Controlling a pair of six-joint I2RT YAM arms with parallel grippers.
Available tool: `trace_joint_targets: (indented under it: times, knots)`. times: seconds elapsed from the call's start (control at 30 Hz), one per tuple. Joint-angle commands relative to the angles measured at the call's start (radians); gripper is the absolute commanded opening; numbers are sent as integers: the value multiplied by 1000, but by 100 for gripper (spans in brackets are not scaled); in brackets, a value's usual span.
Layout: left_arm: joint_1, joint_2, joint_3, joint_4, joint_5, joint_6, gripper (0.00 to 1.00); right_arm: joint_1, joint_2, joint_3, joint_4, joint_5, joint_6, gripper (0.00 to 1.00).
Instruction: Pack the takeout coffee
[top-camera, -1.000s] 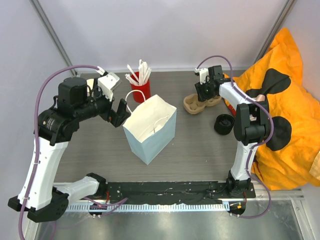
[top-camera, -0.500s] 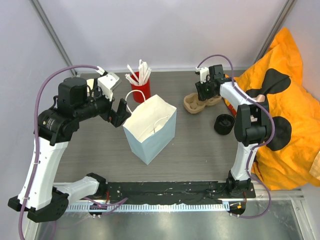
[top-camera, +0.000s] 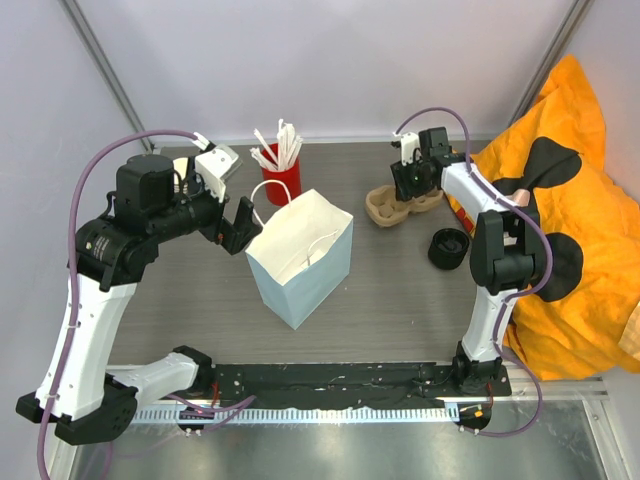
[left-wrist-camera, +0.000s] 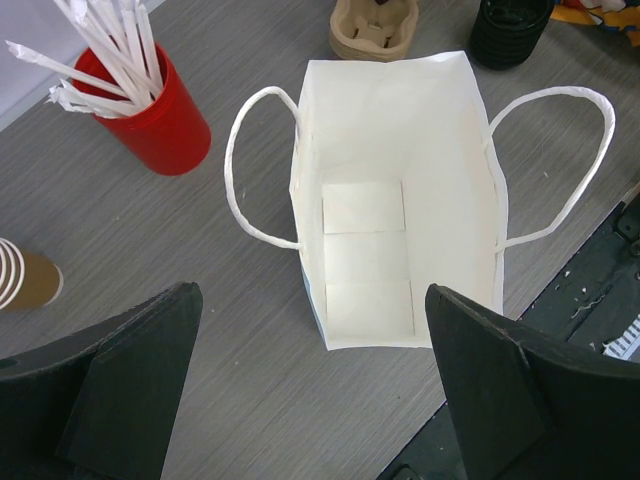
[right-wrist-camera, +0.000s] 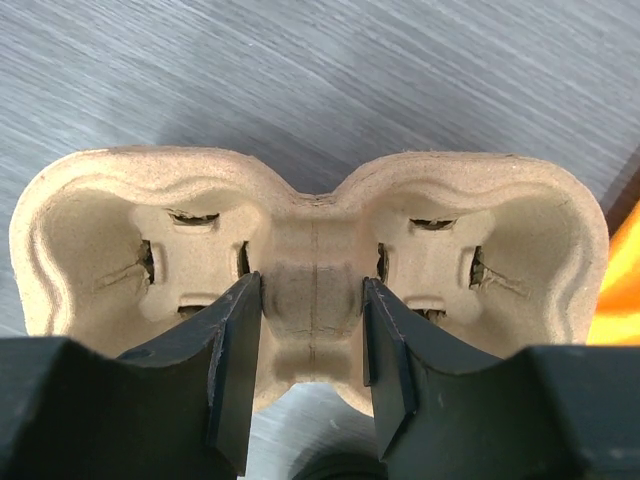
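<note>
The takeout coffee (left-wrist-camera: 25, 280), a tan paper cup, shows at the far left edge of the left wrist view, standing on the table left of the bag. My left gripper (left-wrist-camera: 310, 300) (top-camera: 238, 225) hangs open above the near-left rim of the open white paper bag (left-wrist-camera: 395, 200) (top-camera: 300, 255), which has nothing inside. At the back right my right gripper (right-wrist-camera: 311, 300) (top-camera: 408, 185) is shut on the middle ridge of the moulded cardboard cup carrier (right-wrist-camera: 310, 230) (top-camera: 385, 208). Both carrier wells hold nothing.
A red cup of white sticks (top-camera: 281, 178) (left-wrist-camera: 150, 115) stands behind the bag. A black round lid stack (top-camera: 448, 248) (left-wrist-camera: 510, 25) sits right of the carrier. An orange and black cloth (top-camera: 560, 230) fills the right side.
The right wrist has crept slightly toward the back right with its jaws still on the carrier. The left arm and the bag have not moved.
</note>
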Motion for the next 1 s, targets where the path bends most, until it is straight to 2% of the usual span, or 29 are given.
trace_joint_targets:
  times: [0.0, 0.1, 0.2, 0.23, 0.27, 0.3, 0.33, 0.37, 0.4, 0.47, 0.5, 0.57, 0.7, 0.97]
  knots:
    - [11, -6, 8, 29, 25, -6, 100, 15, -44, 55, 26, 15, 6, 23]
    - [9, -10, 8, 27, 23, -8, 100, -3, -29, 67, -15, -56, 49, 23]
    - [11, -10, 6, 26, 23, -8, 100, 46, -61, 6, 77, 115, -3, 23]
    - [11, -10, 8, 26, 25, -6, 100, 37, -56, 25, 62, 80, 16, 23]
    - [11, -12, 8, 26, 25, -7, 100, 14, -18, 65, -17, -52, 48, 23]
    - [12, -12, 8, 26, 25, -6, 100, -1, -10, 100, -33, -25, 75, 21]
    - [12, -9, 11, 26, 23, -6, 100, 23, -22, 60, 0, 54, 43, 20]
    - [12, -9, 11, 26, 25, -7, 100, 46, -51, 9, 102, 152, 9, 20]
    - [11, -9, 11, 26, 25, -8, 100, 42, -67, -10, 90, 128, 4, 20]
    - [12, -7, 14, 23, 25, -8, 100, -7, -29, 91, -29, -42, 96, 20]
    - [11, -6, 14, 24, 25, -6, 99, -9, -19, 111, -26, 3, 101, 20]
    - [14, -6, 16, 24, 28, -8, 100, 20, -42, 46, 52, 84, 43, 20]
    - [12, -4, 20, 21, 28, -9, 100, -10, -32, 85, 2, -1, 79, 20]
    - [14, 2, 26, 23, 33, -9, 100, 14, -21, 98, -21, 42, 58, 21]
